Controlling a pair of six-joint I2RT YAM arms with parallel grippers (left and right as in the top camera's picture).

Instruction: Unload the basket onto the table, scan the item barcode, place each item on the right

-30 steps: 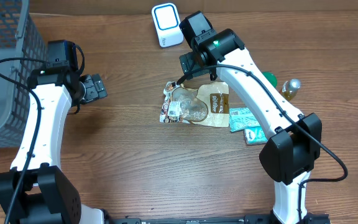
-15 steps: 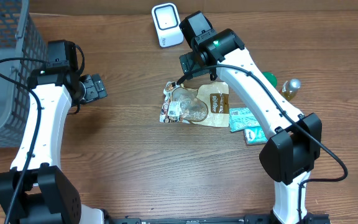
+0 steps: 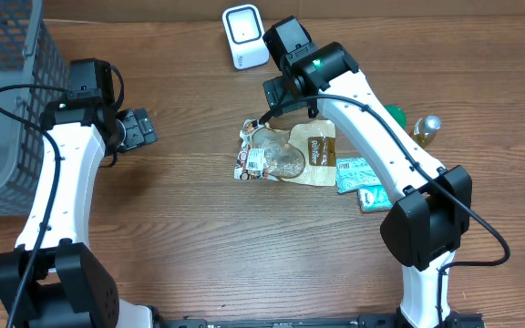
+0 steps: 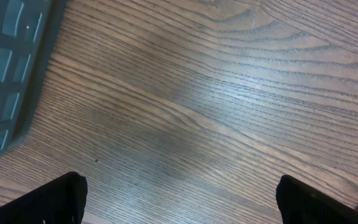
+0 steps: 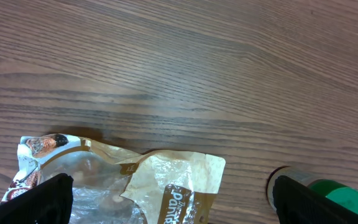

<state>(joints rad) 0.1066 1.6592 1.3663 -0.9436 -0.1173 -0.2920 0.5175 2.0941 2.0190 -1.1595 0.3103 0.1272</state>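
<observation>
Wood-grain tabletop (image 3: 199, 237) is spread under both arms, with a grey basket (image 3: 7, 100) at its left edge and a white barcode scanner (image 3: 242, 36) stood at the far side. The item to be scanned, a crinkled snack pouch (image 3: 285, 155) of brown paper and clear film, is laid flat near the middle. Its far edge is seen between the fingers of the right gripper (image 5: 182, 202), whose jaws are spread wide and hold nothing. The left gripper (image 3: 139, 128) is likewise fully parted and empty, well apart from the pouch over bare wood. The pouch is judged light, limp and slick on its film window, and likely to sag if pinched at a corner. A hold on the stiffer brown paper edge is advised, so that the white label (image 3: 255, 160), which may carry the barcode, is left uncovered.
</observation>
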